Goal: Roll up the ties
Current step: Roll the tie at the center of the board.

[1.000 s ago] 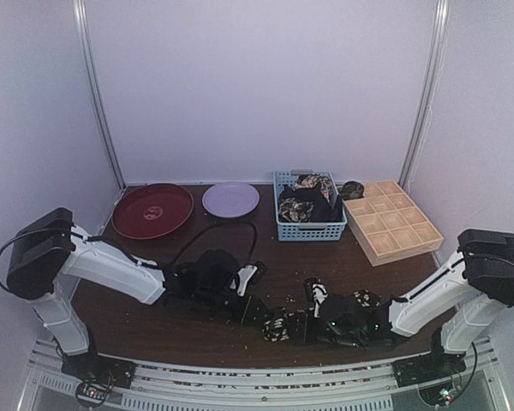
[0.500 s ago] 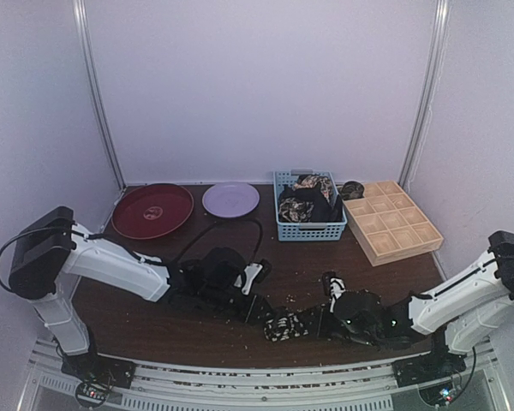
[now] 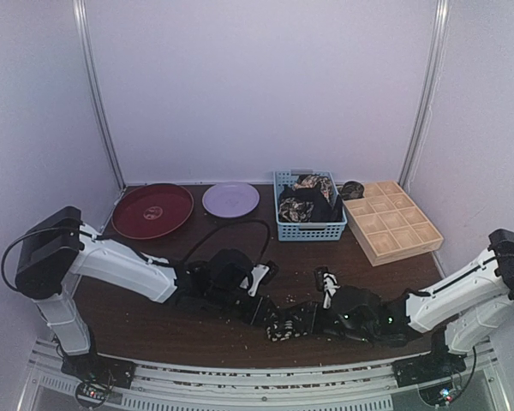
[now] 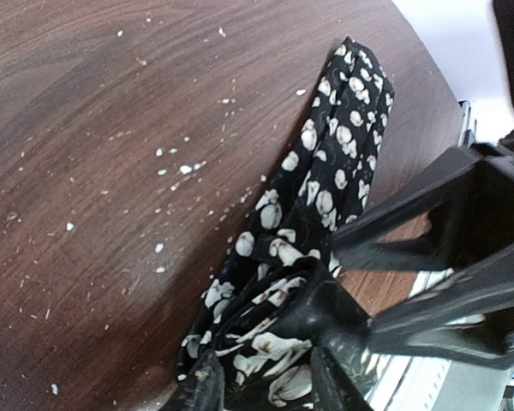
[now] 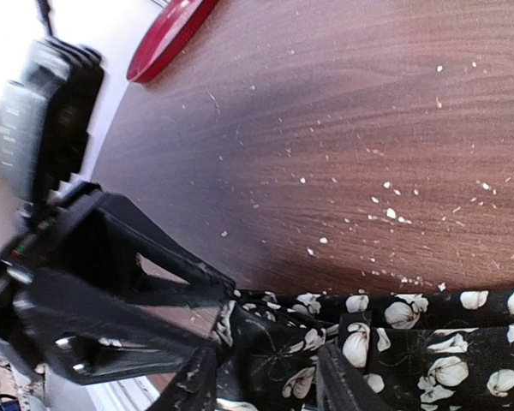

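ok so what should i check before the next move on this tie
1. Both grippers at the tie: ok.
2. Hold of the left gripper on the bunched end: cannot tell; its fingers straddle it.
3. Hold of the right gripper: cannot tell; fabric lies between its fingers.
4. Room between the two grippers: not ok, they crowd the same end.
5. Free tail lying flat on the table: ok.

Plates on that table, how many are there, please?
2. A dark red plate sits at the back left of the table, and a smaller lavender plate lies just right of it, next to the blue basket. Nothing seems to hide another.
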Controlling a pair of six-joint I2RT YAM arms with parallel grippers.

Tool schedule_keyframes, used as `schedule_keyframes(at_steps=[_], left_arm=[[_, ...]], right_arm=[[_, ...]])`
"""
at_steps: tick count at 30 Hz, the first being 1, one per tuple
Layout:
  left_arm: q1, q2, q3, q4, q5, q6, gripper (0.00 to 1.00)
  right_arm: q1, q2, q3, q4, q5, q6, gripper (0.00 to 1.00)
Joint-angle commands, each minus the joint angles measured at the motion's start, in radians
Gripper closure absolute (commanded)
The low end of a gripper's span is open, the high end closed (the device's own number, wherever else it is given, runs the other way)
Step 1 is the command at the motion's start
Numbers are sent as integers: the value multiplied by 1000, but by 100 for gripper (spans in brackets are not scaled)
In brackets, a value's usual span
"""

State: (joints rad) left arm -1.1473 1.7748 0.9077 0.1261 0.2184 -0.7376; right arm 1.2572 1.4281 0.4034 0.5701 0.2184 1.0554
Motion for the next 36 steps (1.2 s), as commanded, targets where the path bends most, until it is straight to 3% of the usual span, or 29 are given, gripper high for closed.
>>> schedule_keyframes(at_steps=[1,5,11,20,24,36], left_arm=[[-6,-31,-26,99,-12,35,57],[-6,-106,-74,123,-31,183,37],[-7,-166,-144,135,-71,451,21],[-21,-64,-122,189,16,591,20],[-21,-41,-92,133,10,636,3],[-22,48,-13,83,34,714,5]], right_arm=[[4,49,7,-30,-18,10,61],[4,82,-21,5,-18,12,65],[3,114,-47,93,-31,-3,67],[-5,129,-30,103,-35,-13,67],[-16,132,-29,103,-42,-13,67],[-21,148,-16,109,-63,-19,67]])
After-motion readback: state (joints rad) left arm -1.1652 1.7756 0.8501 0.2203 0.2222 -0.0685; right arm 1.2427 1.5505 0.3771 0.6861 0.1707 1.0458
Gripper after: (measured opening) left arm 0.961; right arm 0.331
